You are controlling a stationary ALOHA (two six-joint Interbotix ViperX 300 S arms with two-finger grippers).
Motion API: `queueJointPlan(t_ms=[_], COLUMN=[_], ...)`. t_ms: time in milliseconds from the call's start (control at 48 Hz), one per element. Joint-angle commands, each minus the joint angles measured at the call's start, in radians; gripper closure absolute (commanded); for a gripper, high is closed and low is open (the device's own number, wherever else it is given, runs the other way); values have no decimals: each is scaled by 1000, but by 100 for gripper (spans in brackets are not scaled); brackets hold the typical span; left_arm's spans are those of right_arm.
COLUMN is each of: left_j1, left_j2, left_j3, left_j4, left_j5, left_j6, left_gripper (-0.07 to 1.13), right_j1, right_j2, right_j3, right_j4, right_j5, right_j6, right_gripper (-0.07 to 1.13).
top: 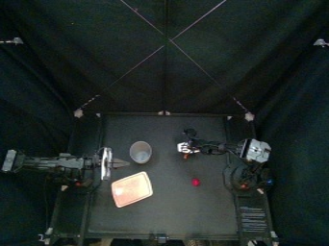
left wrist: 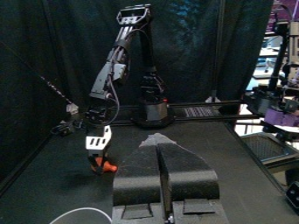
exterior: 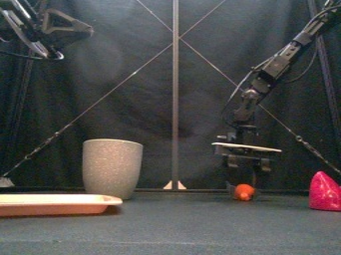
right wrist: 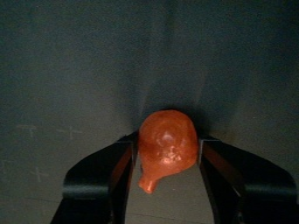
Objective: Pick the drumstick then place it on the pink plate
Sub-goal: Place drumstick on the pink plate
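Observation:
The orange drumstick point(right wrist: 165, 147) sits between the jaws of my right gripper point(right wrist: 165, 162), which are shut on its sides. In the front view the drumstick point(exterior: 244, 191) is at table level, right under the right gripper point(exterior: 246, 171), behind the table's middle. The top view shows the right gripper point(top: 188, 148) just right of the grey cup, with the drumstick's end showing at its front edge. The pink plate point(top: 133, 189) lies flat at front left, and it also shows at the front view's left edge point(exterior: 54, 203). My left gripper point(left wrist: 162, 153) rests raised at the left, jaws shut and empty.
A tall grey speckled cup point(top: 140, 151) stands behind the plate, between the two grippers; the front view shows the cup point(exterior: 112, 166) upright. A small red-pink toy point(top: 194, 181) lies on the table in front of the right gripper, to the plate's right.

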Motion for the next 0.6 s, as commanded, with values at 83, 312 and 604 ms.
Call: queueJointPlan(t_ms=[83,312,604], left_j1=[-2,0,2], left_j2=[2,0,2], left_j3=[-18,-18,-17], left_j4=[5,3,14], left_j5=[-9,-9,-8], left_j6=[2,2,3], left_gripper=[104,104,104], right_j1=[15,117,374], right_j2=[-14,-60,-71], right_j3=[-18,-94,-239], right_j4=[2,-31,-210], right_j5=[0,-8,-34], right_j6=[-2,-8,-9], right_gripper=[40,41,41])
